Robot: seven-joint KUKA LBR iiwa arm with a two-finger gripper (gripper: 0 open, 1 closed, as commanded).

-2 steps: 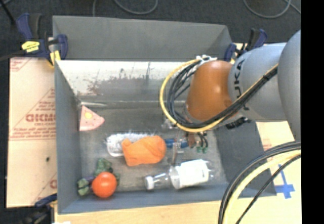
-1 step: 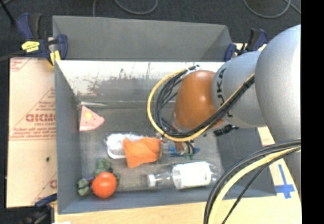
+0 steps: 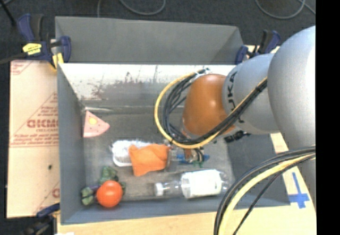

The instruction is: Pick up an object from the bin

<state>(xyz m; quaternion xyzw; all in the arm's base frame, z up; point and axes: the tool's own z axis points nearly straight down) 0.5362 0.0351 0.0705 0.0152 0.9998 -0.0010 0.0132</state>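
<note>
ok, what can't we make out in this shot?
Camera view:
Claw: mostly under the wrist's orange cover; contact with the orange cloth unclear.
White thing: partly under that cloth, kind unclear.
Green bits beside the red ball: too small to identify.

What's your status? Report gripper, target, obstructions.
Gripper low at centre of bin, beside orange cloth. Hold unconfirmed. Clear bottle lies close alongside.

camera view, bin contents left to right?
Pink wedge-shaped piece with a yellow spot → white rounded object → crumpled orange soft piece → clear plastic bottle with white label. Skipped: the red-orange tomato with green leaves, whose span overlaps the wedge and the white object.
</note>
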